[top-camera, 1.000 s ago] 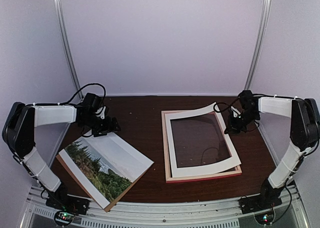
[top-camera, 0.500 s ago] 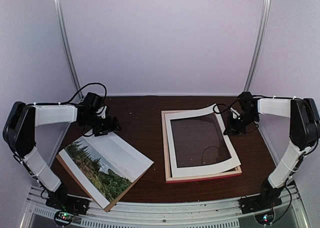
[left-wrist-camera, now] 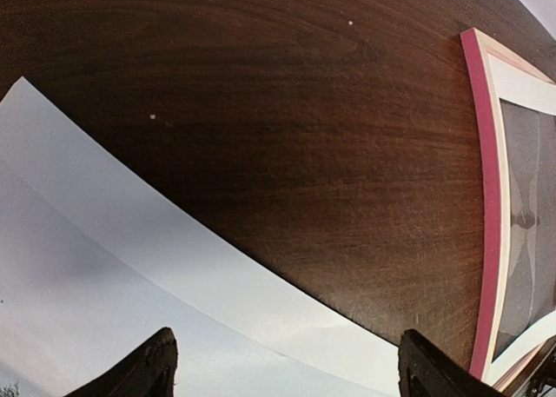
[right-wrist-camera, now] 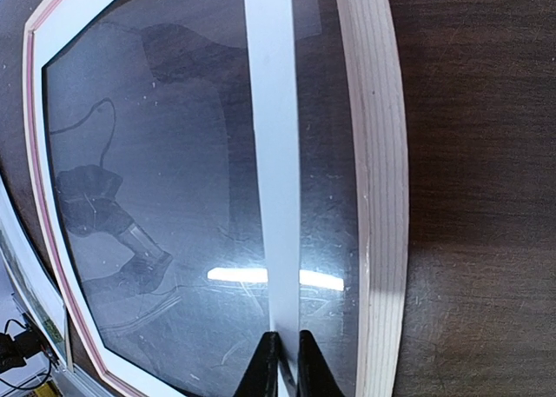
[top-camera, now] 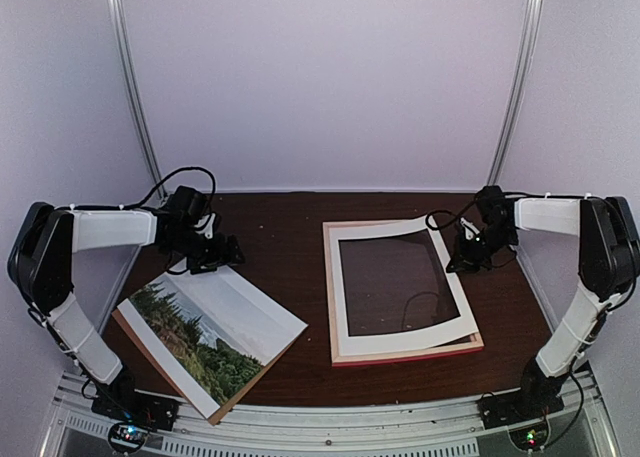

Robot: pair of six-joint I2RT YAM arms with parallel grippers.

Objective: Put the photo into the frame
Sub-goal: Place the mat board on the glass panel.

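Note:
The photo (top-camera: pixel 215 337), pale sky over dark trees, lies on a brown backing board (top-camera: pixel 150 354) at the near left. My left gripper (top-camera: pixel 222 254) hovers open just above its far edge, which shows as a pale sheet (left-wrist-camera: pixel 104 267) between the spread fingers (left-wrist-camera: pixel 287 371). The frame (top-camera: pixel 330 287) lies flat at centre right, its pink rail (left-wrist-camera: pixel 483 197) visible in the left wrist view. A white mat (top-camera: pixel 400 339) rests on it. My right gripper (top-camera: pixel 462 260) is shut on the mat's right strip (right-wrist-camera: pixel 274 154), pinched between its jaws (right-wrist-camera: pixel 285 362) over the glass.
The frame's pale wooden rail (right-wrist-camera: pixel 375 154) runs beside the pinched strip, with dark wood table (top-camera: pixel 290 237) beyond. Bare table separates photo and frame. Purple walls close in the back and sides.
The mat's raised far right corner has come down closer to the frame, my right gripper lowering with it. The left arm has stayed put.

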